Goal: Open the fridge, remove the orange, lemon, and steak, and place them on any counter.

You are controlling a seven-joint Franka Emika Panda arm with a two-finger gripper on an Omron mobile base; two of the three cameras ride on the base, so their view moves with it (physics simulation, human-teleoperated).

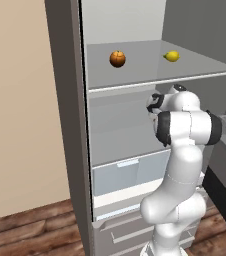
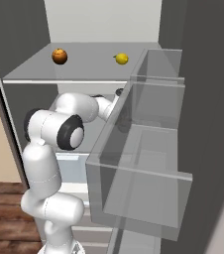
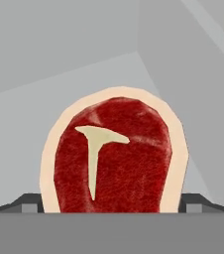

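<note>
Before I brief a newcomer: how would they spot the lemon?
Look inside the open fridge, on the upper shelf. Two fruits sit there, apart; the lemon is the small yellow one toward the right, while the orange is darker and rounder.

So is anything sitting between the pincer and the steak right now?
Nothing visible. In the hand view the steak lies directly ahead on the pale fridge shelf, with the pincer open and one dark fingertip showing on each side of the meat's near end. No other item lies between them.
</note>
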